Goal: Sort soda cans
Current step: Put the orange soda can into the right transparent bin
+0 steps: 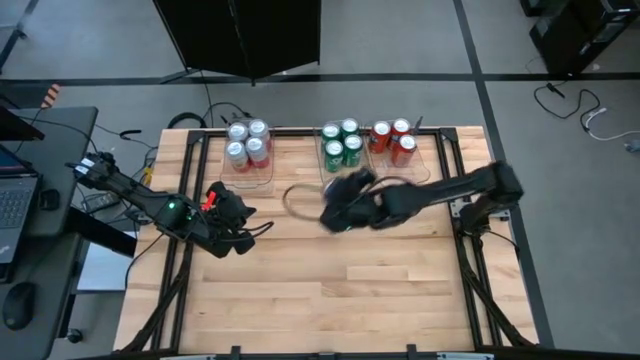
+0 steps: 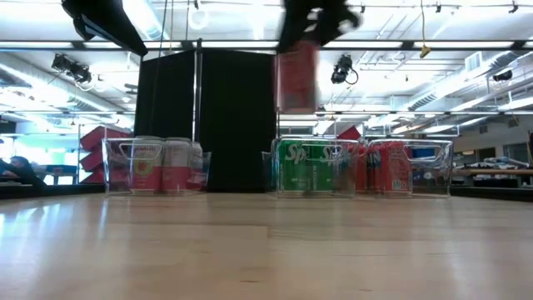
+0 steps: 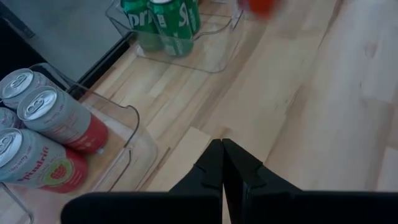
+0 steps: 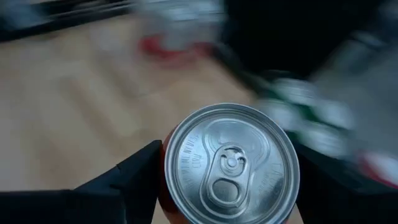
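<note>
My right gripper [image 1: 345, 200] is over the table's middle, just near of the bins, shut on a red soda can [image 2: 297, 77] whose silver top [image 4: 231, 165] fills the right wrist view. My left gripper [image 3: 222, 165] is shut and holds nothing; it hovers left of centre [image 1: 240, 225]. Three clear bins stand along the far edge. The left one holds silver-white cans with red lower parts [image 1: 248, 148], the middle one green cans [image 1: 340, 146], and the right one red cans [image 1: 392, 140]. My right gripper pinches the red can between its two fingers, one [image 4: 140, 177] on each side of the upper wall [image 4: 165, 186] just under the rim. The fingers come in at a slant. The can hangs upright below them, lifted well clear of the table [image 2: 297, 77].
Bare wood table [image 1: 340, 290] spreads across the near half. The three clear bins [image 2: 154, 167], [image 2: 312, 167], [image 2: 408, 167] line the far edge. A black frame runs round the table, cables [image 1: 215, 110] lie beyond the far left corner, and a laptop desk [image 1: 30, 190] stands left.
</note>
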